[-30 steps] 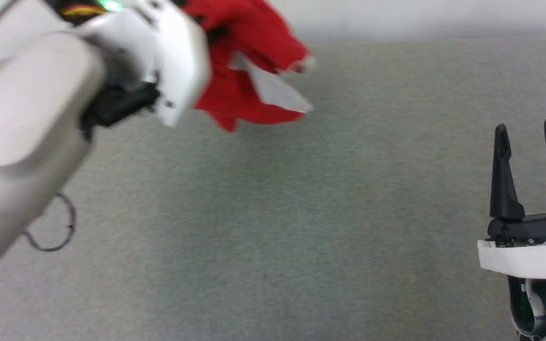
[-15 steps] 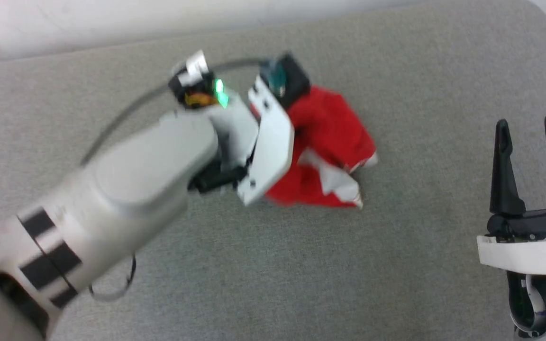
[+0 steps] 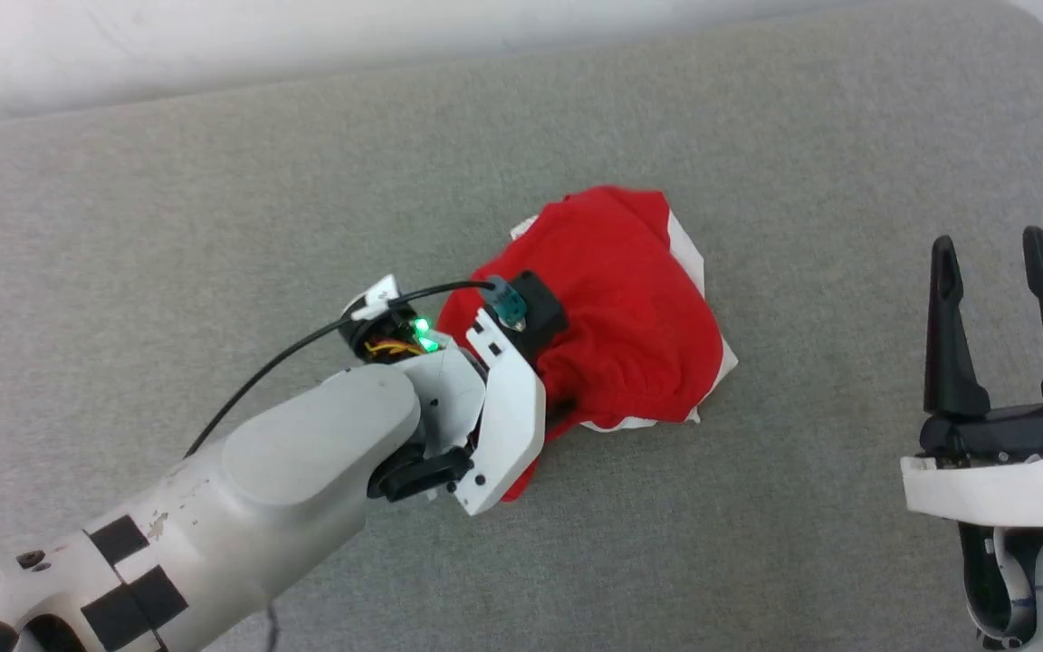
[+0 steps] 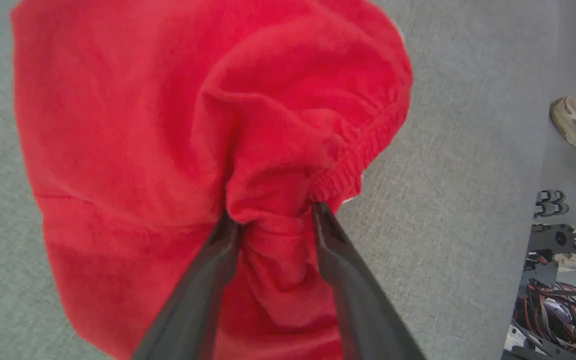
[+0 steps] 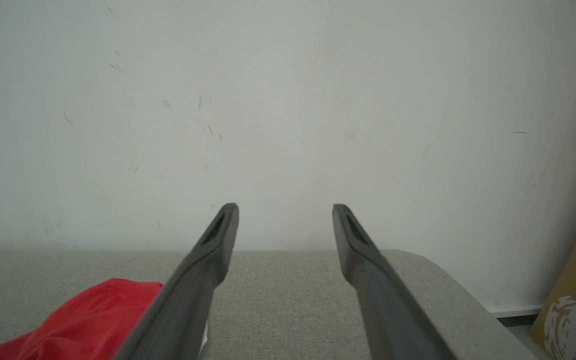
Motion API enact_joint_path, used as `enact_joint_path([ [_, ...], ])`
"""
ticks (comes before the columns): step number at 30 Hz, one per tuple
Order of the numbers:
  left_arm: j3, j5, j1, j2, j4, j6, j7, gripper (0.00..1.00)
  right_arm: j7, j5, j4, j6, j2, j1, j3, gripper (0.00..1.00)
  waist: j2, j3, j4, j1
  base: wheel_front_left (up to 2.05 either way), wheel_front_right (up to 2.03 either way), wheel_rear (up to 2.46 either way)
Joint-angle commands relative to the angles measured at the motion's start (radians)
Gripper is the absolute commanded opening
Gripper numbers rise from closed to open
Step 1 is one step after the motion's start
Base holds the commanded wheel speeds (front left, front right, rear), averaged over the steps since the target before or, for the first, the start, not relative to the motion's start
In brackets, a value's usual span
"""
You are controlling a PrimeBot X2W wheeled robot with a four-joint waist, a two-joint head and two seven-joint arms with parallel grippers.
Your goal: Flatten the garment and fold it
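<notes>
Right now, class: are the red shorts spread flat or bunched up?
Bunched up: the shorts lie in a rumpled heap, fabric pinched in the left claw.

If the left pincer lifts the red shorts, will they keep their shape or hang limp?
Probably limp: the shorts bunch into soft folds in the left pincer. Likely light: the cloth looks thin. Pushed on the grey surface, they would probably wrinkle, not slide.

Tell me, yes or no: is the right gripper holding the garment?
No: in the right wrist view the right gripper stands open, fingers empty, and the garment lies apart from it.
</notes>
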Motion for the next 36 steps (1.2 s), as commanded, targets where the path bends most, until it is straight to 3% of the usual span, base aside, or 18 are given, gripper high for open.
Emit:
enact_joint_path([
  [1, -0.001, -0.013, 0.007, -0.007, 0.008, -0.007, -0.062, 1.00, -0.005, -0.008, 0.002, -0.002, 0.002, 0.011, -0.001, 1.00, -0.0001, -0.045, 0.025, -0.0001, 0.00, 0.00, 0.00],
  [7, 0.023, 0.035, -0.029, -0.008, 0.042, -0.006, -0.367, 1.00, -0.005, -0.030, 0.002, -0.002, 0.002, 0.059, -0.009, 1.00, -0.0001, -0.124, 0.067, -0.0001, 0.00, 0.00, 0.00],
  [10, 0.062, 0.077, -0.022, -0.012, 0.057, 0.038, -0.508, 1.00, -0.005, -0.039, -0.002, -0.002, 0.002, 0.081, -0.016, 1.00, -0.0001, -0.150, 0.090, -0.0001, 0.00, 0.00, 0.00],
  [12, 0.091, 0.110, -0.011, -0.013, 0.064, 0.101, -0.601, 1.00, -0.005, -0.043, -0.004, -0.002, 0.002, 0.092, -0.022, 1.00, -0.0001, -0.162, 0.104, -0.0001, 0.00, 0.00, 0.00],
  [15, 0.157, 0.152, 0.016, -0.012, 0.062, 0.230, -0.697, 1.00, -0.005, -0.047, -0.008, -0.002, 0.002, 0.102, -0.032, 1.00, -0.0001, -0.170, 0.122, -0.0001, 0.00, 0.00, 0.00],
  [21, 0.355, 0.306, 0.141, 0.002, -0.076, 0.469, -0.719, 1.00, -0.005, -0.049, -0.008, -0.002, 0.002, 0.116, -0.057, 1.00, -0.0001, -0.176, 0.154, -0.0001, 0.00, 0.00, 0.00],
  [26, 0.524, 0.442, 0.331, 0.013, -0.185, 0.597, -0.719, 1.00, -0.005, -0.041, -0.001, -0.002, 0.002, 0.117, -0.074, 1.00, -0.0001, -0.174, 0.166, -0.0001, 0.00, 0.00, 0.00],
  [30, 0.645, 0.514, 0.482, -0.008, -0.237, 0.644, -0.720, 1.00, -0.005, -0.036, 0.007, -0.002, 0.002, 0.119, -0.083, 1.00, -0.0001, -0.174, 0.173, -0.0001, 0.00, 0.00, 0.00],
  [36, 0.781, 0.597, 0.651, -0.074, -0.261, 0.611, -0.720, 1.00, -0.005, -0.015, 0.033, -0.002, 0.002, 0.134, -0.078, 1.00, -0.0001, -0.176, 0.176, -0.0001, 0.00, 0.00, 0.00],
])
